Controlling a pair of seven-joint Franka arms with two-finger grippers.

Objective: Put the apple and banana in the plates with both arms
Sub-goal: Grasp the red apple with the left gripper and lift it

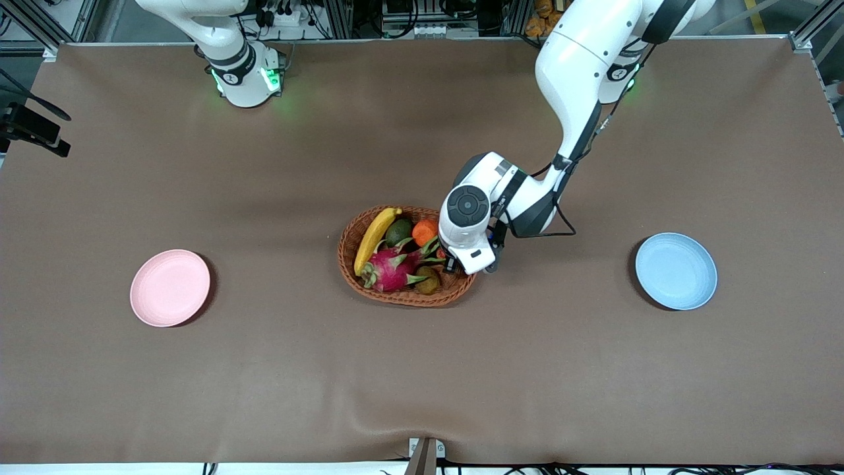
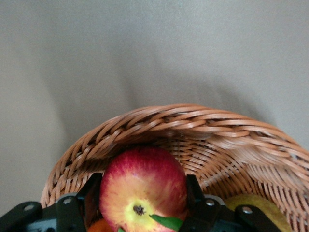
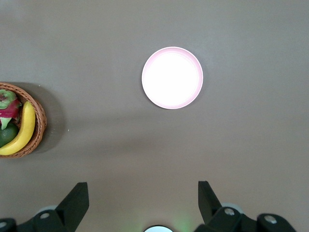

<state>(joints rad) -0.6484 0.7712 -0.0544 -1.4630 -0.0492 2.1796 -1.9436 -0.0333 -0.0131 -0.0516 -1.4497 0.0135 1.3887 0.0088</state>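
I see the banana (image 1: 374, 237) lying in the wicker basket (image 1: 402, 298) along the rim toward the right arm's end, its long axis slanting from the stem tip at the basket's edge farthest from the front camera down toward the nearer edge. The apple (image 2: 143, 189) sits in the same basket at the left arm's end, hard against the inner wall, its dimpled end facing the left wrist camera. My left arm reaches down from its base with the wrist bent over the basket; the left gripper (image 2: 143, 203) has a finger on each side of the apple, closed against it. The right gripper (image 3: 143, 200) waits high over bare table, jaws wide, looking down on the pink plate (image 3: 172, 78). The blue plate (image 1: 676, 270) lies toward the left arm's end.
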